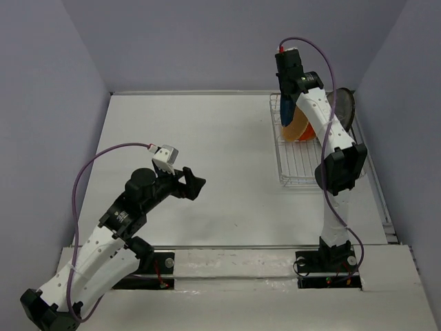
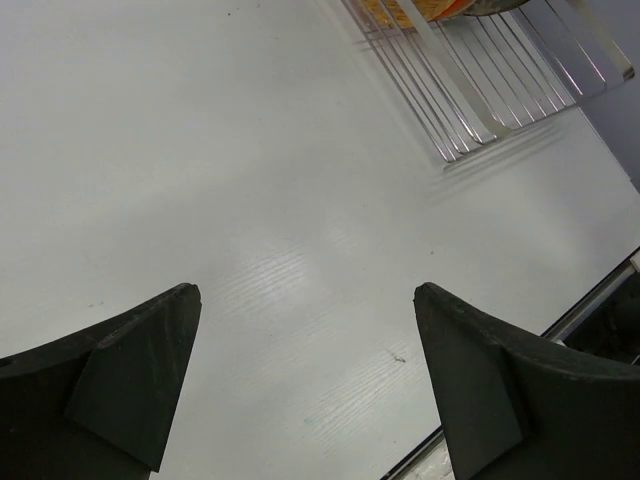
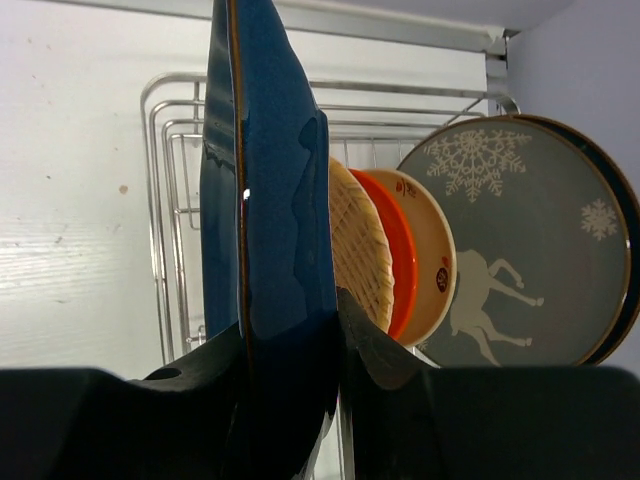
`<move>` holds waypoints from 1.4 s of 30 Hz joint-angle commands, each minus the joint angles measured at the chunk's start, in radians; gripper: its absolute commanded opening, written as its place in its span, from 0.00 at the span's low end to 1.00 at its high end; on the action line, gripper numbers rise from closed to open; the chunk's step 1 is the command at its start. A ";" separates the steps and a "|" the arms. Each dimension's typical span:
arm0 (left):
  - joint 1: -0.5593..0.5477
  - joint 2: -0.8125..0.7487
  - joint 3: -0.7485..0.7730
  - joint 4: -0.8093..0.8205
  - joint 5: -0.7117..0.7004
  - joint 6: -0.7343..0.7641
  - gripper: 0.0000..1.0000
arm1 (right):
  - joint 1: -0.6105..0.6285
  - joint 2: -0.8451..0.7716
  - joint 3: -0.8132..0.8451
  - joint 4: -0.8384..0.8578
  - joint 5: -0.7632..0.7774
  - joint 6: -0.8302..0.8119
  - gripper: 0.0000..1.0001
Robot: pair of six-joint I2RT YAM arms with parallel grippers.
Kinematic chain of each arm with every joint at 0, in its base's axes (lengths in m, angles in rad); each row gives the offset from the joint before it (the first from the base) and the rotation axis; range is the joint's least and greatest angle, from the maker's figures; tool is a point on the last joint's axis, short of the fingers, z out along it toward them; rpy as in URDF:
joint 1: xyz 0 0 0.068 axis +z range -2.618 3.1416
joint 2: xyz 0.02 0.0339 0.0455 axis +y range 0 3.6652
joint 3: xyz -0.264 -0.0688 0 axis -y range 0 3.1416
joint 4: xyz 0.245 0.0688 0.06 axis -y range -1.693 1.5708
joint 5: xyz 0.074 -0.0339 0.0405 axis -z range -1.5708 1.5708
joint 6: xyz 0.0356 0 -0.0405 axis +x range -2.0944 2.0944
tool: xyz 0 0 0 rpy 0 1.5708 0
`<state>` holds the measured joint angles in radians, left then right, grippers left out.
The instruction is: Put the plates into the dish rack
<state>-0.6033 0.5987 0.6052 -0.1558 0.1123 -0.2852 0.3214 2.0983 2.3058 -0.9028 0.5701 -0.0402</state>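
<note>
Where the left gripper [image 1: 196,185] hangs: well above the near half of the table [image 1: 207,131], well left of the rack, jaws spread wide with nothing between them.
Rack [image 1: 298,169]: on the table's right side; the wires of its near part show beside the right arm's elbow.
Right gripper [image 3: 285,345]: raised over the rack's far end and clenched on the blue plate, one finger pressed to each face.
Blue plate [image 3: 270,190]: upright and edge-on in the wrist view. Its upper part is pinched between the fingers and the rest hangs down below them.
Blue plate and rack: the plate is over the left part of the rack's far end. I cannot tell whether it sits between the tines.
Tan plate [image 3: 360,250]: on edge in the rack, just beside the blue plate's right face; whether they touch, I cannot tell.
Orange plate [image 3: 397,250]: upright, next behind the tan plate and close against it.
Cream plate [image 3: 432,250]: upright, next behind the orange plate.
Grey plate [image 3: 510,250]: beyond the cream plate, its face with the white deer and snowflakes turned to the wrist camera.
Big plate [image 3: 625,220]: behind the grey plate; only a dark rim shows.
</note>
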 commanded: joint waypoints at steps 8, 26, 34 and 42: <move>-0.004 0.003 0.024 0.027 -0.017 0.023 0.99 | -0.030 -0.041 -0.009 0.125 0.093 -0.041 0.07; 0.008 0.018 0.024 0.032 -0.020 0.024 0.99 | -0.061 -0.055 -0.239 0.280 -0.032 -0.053 0.07; 0.013 0.015 0.022 0.033 -0.017 0.023 0.99 | -0.073 -0.057 -0.330 0.341 -0.105 -0.017 0.07; 0.017 0.015 0.022 0.033 -0.016 0.023 0.99 | -0.114 -0.078 -0.454 0.395 -0.279 0.074 0.07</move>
<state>-0.5938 0.6193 0.6052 -0.1570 0.0998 -0.2840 0.2207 2.0876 1.8683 -0.5655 0.3496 -0.0029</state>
